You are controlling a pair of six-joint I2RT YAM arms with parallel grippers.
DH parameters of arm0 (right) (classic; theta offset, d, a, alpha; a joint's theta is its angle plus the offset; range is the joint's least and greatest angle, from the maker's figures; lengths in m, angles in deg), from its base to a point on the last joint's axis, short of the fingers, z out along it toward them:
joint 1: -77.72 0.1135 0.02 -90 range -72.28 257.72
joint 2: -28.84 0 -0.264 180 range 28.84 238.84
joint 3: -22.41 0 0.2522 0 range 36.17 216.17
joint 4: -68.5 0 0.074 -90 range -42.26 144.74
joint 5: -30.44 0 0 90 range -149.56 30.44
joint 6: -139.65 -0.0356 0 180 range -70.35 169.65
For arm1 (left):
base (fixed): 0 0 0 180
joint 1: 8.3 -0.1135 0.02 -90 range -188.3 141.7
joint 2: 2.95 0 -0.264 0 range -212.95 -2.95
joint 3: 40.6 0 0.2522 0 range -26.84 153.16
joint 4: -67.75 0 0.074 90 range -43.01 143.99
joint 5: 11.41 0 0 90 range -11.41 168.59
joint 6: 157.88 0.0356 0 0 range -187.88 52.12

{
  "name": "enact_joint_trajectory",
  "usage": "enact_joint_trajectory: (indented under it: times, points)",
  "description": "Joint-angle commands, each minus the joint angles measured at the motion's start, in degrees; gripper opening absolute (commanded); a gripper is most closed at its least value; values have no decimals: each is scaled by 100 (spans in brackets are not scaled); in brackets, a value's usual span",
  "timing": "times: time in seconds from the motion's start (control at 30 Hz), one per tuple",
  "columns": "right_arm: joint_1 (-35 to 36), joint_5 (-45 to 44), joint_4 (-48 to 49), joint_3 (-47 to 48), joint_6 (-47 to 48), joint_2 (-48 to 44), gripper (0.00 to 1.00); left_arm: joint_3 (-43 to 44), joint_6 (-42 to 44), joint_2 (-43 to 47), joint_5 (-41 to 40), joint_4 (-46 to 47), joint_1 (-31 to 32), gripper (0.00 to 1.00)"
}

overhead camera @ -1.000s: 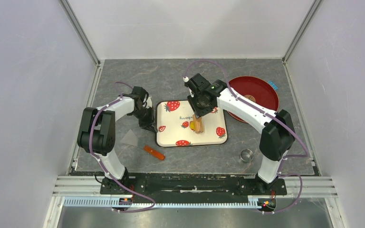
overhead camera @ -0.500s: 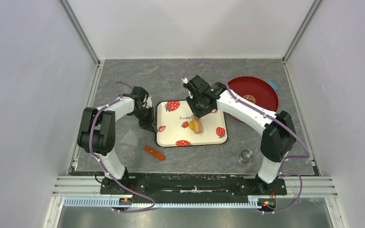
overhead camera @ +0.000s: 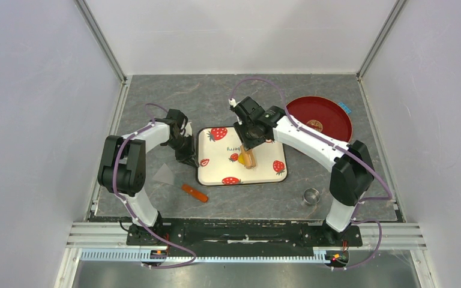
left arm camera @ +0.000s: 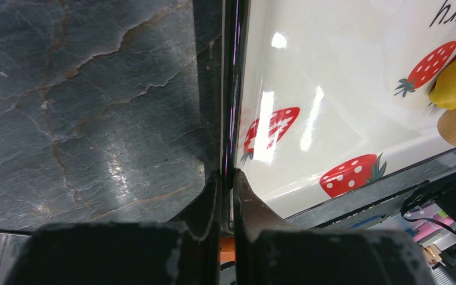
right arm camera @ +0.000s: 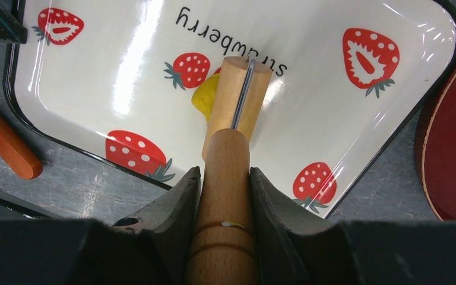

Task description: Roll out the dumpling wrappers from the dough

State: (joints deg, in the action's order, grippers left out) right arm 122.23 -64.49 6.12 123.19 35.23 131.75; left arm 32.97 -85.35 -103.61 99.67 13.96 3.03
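Right gripper [right arm camera: 224, 173] clenched on the handle of the wooden roller [right arm camera: 237, 98], whose barrel rests on the strawberry tray [right arm camera: 332, 89] at mid-frame. Yellow dough [right arm camera: 203, 98] lies on the tray, touching the barrel's left side. Left gripper [left arm camera: 227, 176] is pinched closed on the tray's left rim.

The dough [right arm camera: 203, 96], a small bright-yellow lump, lies on the strawberry-print tray [right arm camera: 124, 77], partly hidden under the wooden roller [right arm camera: 240, 98].
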Motion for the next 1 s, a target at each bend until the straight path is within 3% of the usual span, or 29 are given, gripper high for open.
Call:
enact_joint_trajectory:
  times: [0.0,0.8,0.97]
  points:
    - [326,1430,501,-655,-518,842,0,-13,122,-228,89,92,115,2]
    - [330,1083,547,-1637,-963,117,0,-13,122,-236,85,94,119,2]
    - [313,1341,783,-1775,-1052,0,0,-13,126,-233,80,92,119,2]
